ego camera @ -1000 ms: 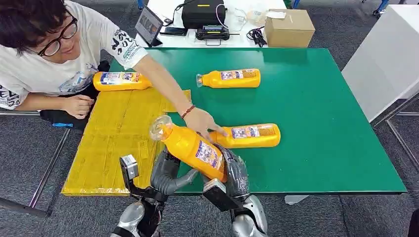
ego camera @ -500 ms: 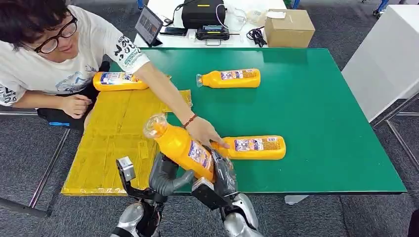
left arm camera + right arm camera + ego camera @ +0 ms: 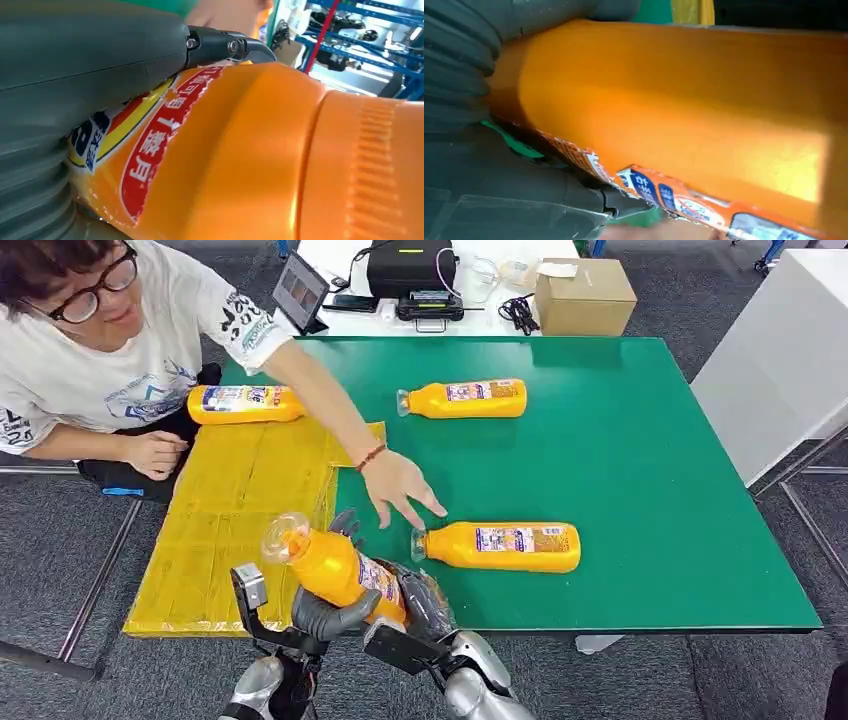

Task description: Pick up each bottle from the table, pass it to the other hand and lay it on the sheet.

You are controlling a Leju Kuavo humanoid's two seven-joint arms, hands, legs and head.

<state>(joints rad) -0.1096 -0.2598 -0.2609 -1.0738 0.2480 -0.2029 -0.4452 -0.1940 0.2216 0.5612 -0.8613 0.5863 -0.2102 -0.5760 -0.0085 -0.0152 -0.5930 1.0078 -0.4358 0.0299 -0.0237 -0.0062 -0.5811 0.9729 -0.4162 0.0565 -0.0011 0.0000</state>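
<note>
Orange bottle (image 3: 335, 570), tilted, cap up-left, was held above the green worktop's (image 3: 650, 490) near edge beside the yellow sheet (image 3: 230, 530). Left hand (image 3: 325, 610) and right hand (image 3: 425, 600) both wrapped fingers around it. A person's hand (image 3: 400, 490) hovered just beside another bottle (image 3: 500, 547) lying on the worktop.

From my remote station, I see the held orange bottle (image 3: 335, 570) has swung left and lower, its cap now over the yellow sheet (image 3: 240, 530), the right robot hand moved with it and the left robot hand (image 3: 330, 612) nearly in place. The person's hand (image 3: 398, 488) has let go of the near bottle (image 3: 500, 546), which lies on the green counter (image 3: 650, 490).
</note>
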